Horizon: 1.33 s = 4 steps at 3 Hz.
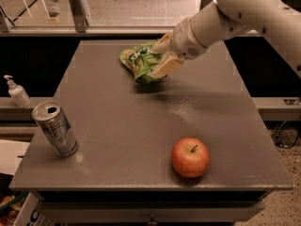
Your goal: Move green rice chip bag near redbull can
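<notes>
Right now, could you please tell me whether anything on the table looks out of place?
Only the slim silver-and-blue drink can at the front-left corner of the grey table: its top is open and it seems to lean left, near the edge. The pincer is open at the crumpled bright-green foil snack bag at the far middle.

One camera looks down steeply from above the table's (pixel 141 126) near edge, facing across to its far side, close enough that the top nearly fills the frame; the gripper (pixel 154 61) at far centre is open at the green rice chip bag (pixel 135 60)
</notes>
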Motion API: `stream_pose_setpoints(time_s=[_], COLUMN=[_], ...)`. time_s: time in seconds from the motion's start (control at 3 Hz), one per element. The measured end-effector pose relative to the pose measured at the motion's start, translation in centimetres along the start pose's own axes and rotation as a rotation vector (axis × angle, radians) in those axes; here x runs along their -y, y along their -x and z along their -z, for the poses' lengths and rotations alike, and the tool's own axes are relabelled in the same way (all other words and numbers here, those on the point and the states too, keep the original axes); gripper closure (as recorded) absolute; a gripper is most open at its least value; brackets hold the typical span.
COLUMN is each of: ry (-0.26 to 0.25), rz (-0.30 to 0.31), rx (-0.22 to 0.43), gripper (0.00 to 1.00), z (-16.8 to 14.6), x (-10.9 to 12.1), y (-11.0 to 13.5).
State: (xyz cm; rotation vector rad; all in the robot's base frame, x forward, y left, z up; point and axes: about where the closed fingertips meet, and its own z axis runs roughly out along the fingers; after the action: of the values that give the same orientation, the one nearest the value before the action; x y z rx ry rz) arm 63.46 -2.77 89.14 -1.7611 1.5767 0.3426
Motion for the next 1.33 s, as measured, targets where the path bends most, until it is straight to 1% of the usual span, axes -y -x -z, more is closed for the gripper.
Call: stream_pose_setpoints(time_s=[0.33, 0.67, 1.0, 1.33], ry=[0.004, 0.007, 0.011, 0.011], rz=[0.004, 0.005, 0.006, 0.006], rx=[0.002, 0.003, 0.004, 0.004], gripper=[0.39, 0.15, 0.0, 0.0], z=[-0.3, -0.47, -0.67, -0.68], x=[0.02, -0.05, -0.12, -0.12], y=[0.1, 0.2, 0.28, 0.27])
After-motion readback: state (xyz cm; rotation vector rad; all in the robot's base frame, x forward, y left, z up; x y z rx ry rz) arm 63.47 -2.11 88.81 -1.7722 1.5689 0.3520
